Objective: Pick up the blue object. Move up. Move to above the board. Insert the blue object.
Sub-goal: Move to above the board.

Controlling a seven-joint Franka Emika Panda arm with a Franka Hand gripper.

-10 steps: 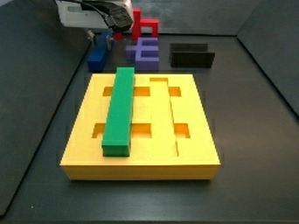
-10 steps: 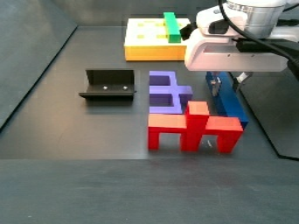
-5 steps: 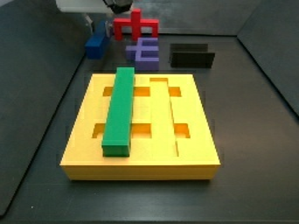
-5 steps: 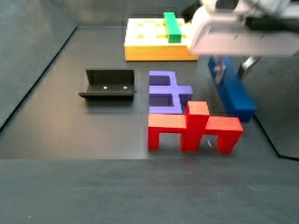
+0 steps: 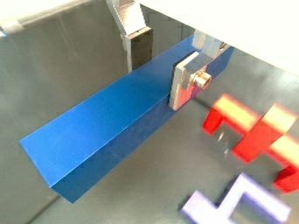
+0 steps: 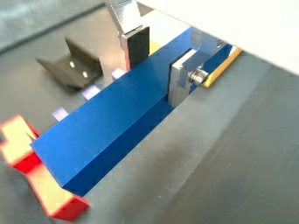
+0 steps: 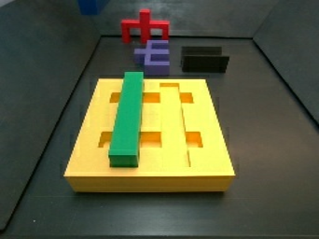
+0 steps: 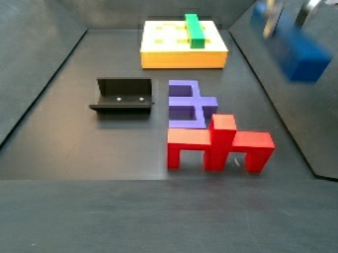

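Observation:
The blue object is a long dark blue bar, seen in both wrist views (image 5: 111,122) (image 6: 117,122). My gripper (image 5: 162,66) (image 6: 158,63) is shut on it near one end, with a silver finger on each long side. The bar hangs high above the floor. In a side view only its blue tip (image 7: 88,6) shows at the top edge. In a side view it is a blurred blue shape (image 8: 303,54) below the gripper (image 8: 284,15). The yellow board (image 7: 206,112) (image 8: 165,44) lies apart from the gripper, with a green bar (image 7: 125,117) (image 8: 196,30) in one groove.
A purple stepped block (image 7: 156,54) (image 8: 192,104) and a red block (image 7: 144,26) (image 8: 218,146) stand on the floor below the gripper. The dark fixture (image 7: 206,59) (image 8: 126,96) (image 6: 70,63) stands beside them. Dark walls enclose the floor.
The gripper has risen with the blue bar, lifting it off the floor beside the purple and red blocks. It has almost left the top of both side views.

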